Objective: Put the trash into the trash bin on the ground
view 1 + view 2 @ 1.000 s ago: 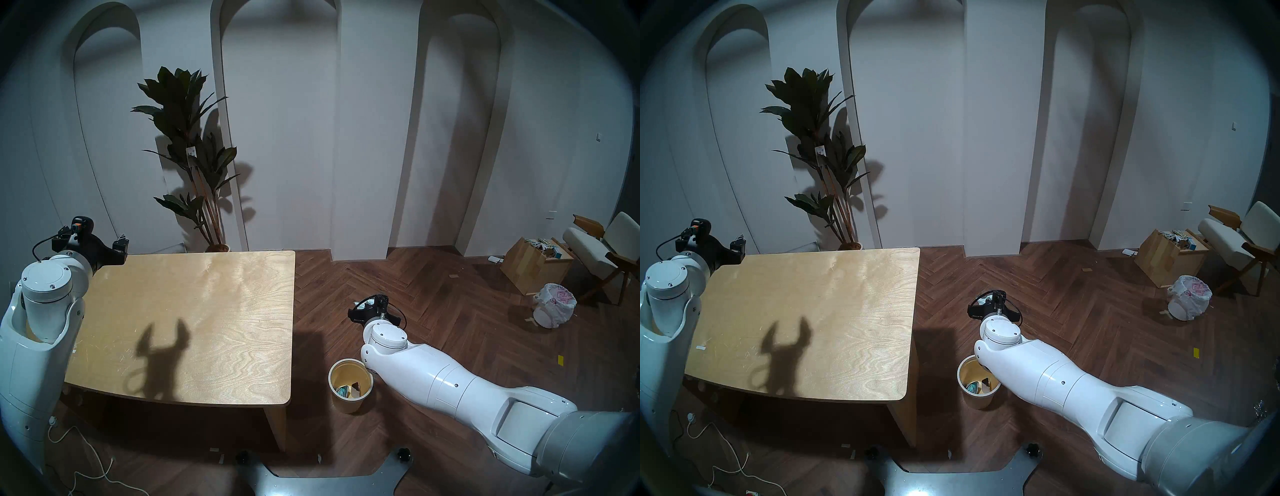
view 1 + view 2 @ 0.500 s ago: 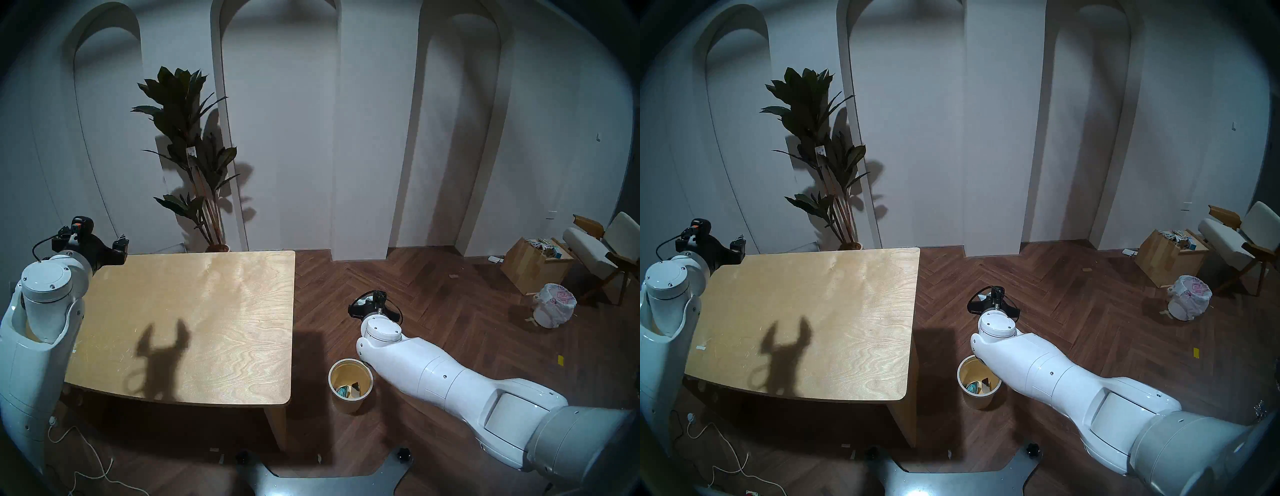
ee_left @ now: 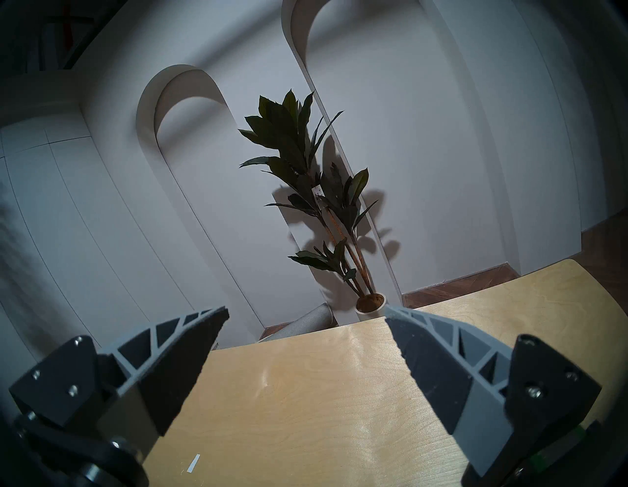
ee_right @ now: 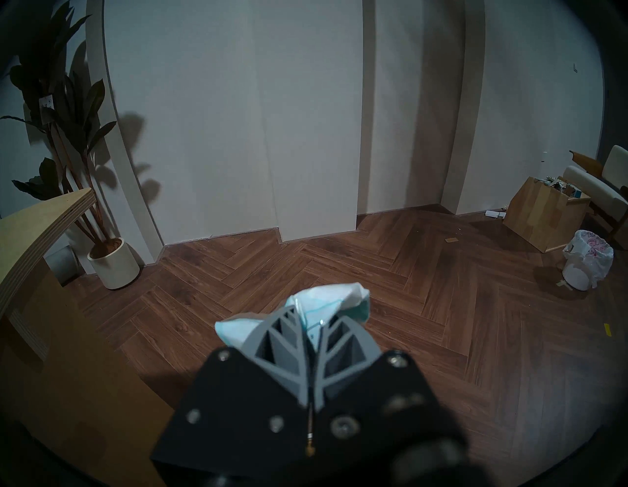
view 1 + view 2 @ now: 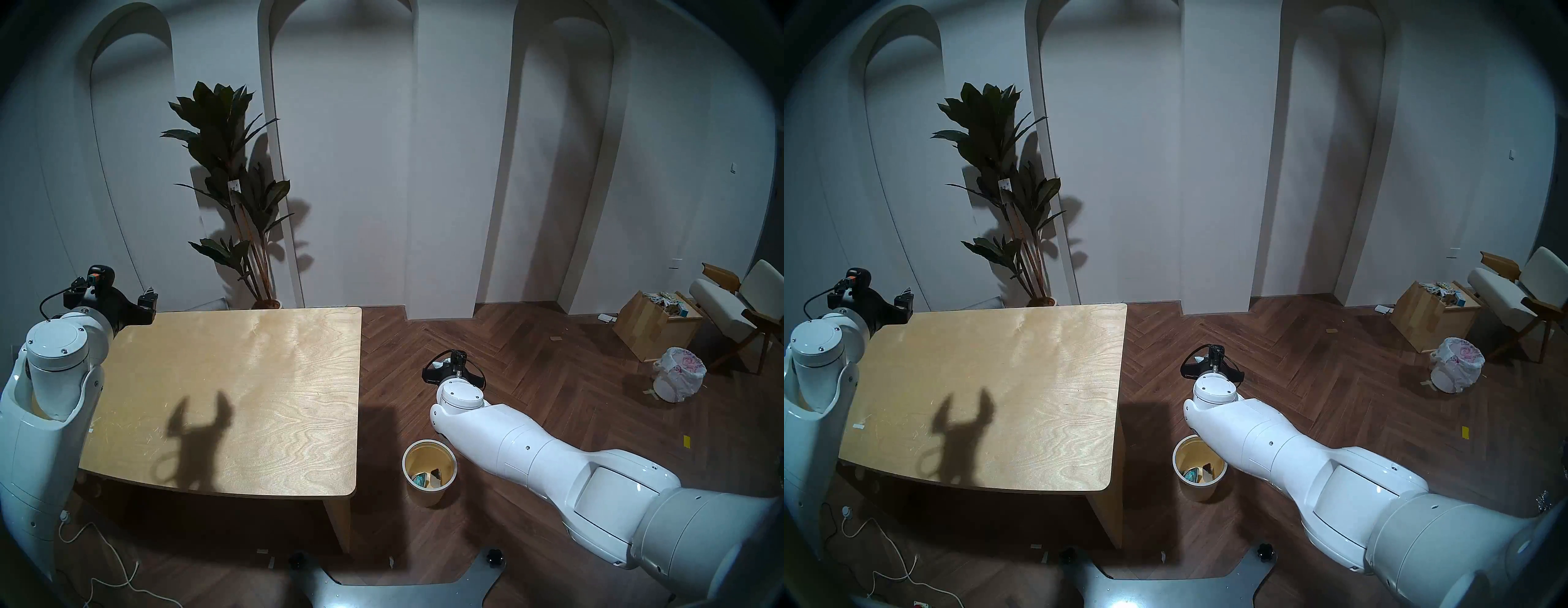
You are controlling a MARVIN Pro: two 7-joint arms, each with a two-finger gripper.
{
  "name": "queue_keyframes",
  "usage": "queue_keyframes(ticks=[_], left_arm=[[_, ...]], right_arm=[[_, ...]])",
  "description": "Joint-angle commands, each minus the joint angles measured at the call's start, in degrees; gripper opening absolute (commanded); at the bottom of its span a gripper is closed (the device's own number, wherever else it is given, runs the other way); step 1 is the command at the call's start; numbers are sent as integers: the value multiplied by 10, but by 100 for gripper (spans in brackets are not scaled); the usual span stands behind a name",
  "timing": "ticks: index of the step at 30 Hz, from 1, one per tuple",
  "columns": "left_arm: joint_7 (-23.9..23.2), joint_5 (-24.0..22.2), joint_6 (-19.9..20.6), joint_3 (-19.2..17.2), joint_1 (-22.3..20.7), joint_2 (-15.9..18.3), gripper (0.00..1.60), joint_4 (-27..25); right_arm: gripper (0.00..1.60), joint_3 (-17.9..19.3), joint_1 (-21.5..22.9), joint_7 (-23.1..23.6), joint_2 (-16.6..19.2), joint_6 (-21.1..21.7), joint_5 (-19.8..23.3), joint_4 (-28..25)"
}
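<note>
Right gripper [image 4: 311, 326], ribbed grey fingers [image 4: 282, 343] clenched on crumpled pale blue packet [image 4: 323, 301], above herringbone floor [image 4: 424, 306]; left gripper [image 3: 306, 314] fingers released.

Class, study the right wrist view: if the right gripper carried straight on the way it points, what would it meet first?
Probably the bare wooden floor ahead: the right gripper, shut on the pale blue wrapper, tilts slightly downward. Depth is unclear; the white wall lies beyond.

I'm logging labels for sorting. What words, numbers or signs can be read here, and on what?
None can be read.
White tag on the potted plant: dark marks, too small to read.
Plastic bag on the white bin: pink print, blurred.
Pale blue packet in the right gripper: no legible text.
Trash in the cream trash bin: too small.
</note>
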Motion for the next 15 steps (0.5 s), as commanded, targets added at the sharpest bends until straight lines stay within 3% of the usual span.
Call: queue_keyframes(ticks=[1, 15], left_arm=[[0, 1, -3, -8, -4, 3, 160, -7], [0, 1, -4, -8, -3, 3, 160, -8]], right_arm=[[0, 1, 24, 15, -25, -13, -3, 18], [0, 4, -3, 13, -6, -22, -4, -4]])
